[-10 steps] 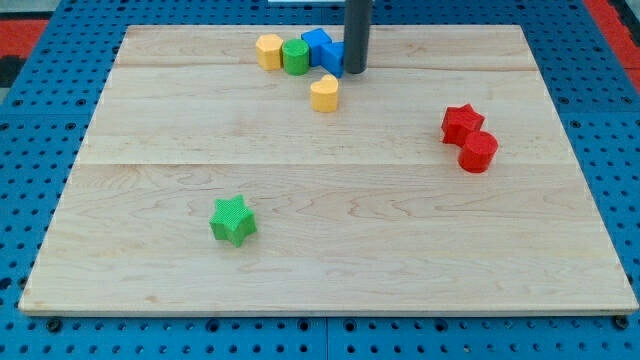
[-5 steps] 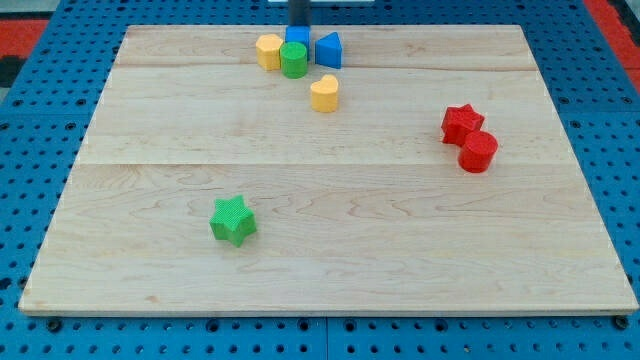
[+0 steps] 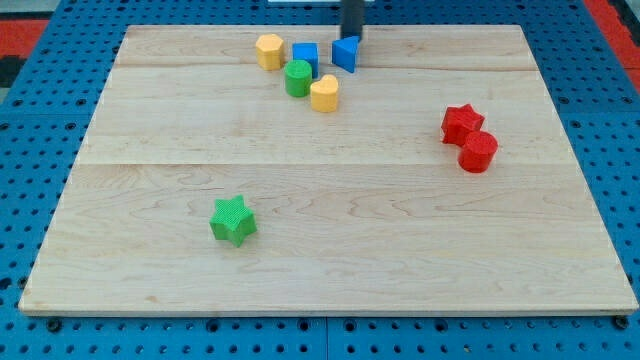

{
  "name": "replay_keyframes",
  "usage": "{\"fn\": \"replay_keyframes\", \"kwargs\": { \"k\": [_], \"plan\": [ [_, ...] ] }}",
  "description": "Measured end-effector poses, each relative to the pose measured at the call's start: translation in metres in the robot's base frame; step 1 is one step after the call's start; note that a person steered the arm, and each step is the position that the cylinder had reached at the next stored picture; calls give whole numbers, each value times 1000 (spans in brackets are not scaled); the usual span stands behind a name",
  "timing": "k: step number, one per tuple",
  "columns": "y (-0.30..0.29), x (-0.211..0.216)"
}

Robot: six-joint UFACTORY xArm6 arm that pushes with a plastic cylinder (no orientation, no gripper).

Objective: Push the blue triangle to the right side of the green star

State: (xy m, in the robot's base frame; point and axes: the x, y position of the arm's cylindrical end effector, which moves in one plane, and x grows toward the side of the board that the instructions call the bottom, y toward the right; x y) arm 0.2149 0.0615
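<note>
Surface (image 3: 400, 250) held eight blocks — two blue, two green, two yellow, two red. No claw showed; my tip (image 3: 352, 37) met the blue triangle (image 3: 346, 54) at the view's top, far from the green star (image 3: 233, 220). Beside it: blue cube (image 3: 305, 57), green cylinder (image 3: 297, 78).

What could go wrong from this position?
1. My tip sits just above the blue triangle at the view's top. A straight push down the view would likely leave it well right of the green star, so the path must slant left.
2. That leftward slant risks clipping the yellow heart-shaped block and green cylinder close by.
3. The triangle's angled faces may let it rotate and slip off the tip.
</note>
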Motion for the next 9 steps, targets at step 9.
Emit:
{"fn": "replay_keyframes", "kwargs": {
  "k": [9],
  "plan": [
    [-112, 259]
  ]
}}
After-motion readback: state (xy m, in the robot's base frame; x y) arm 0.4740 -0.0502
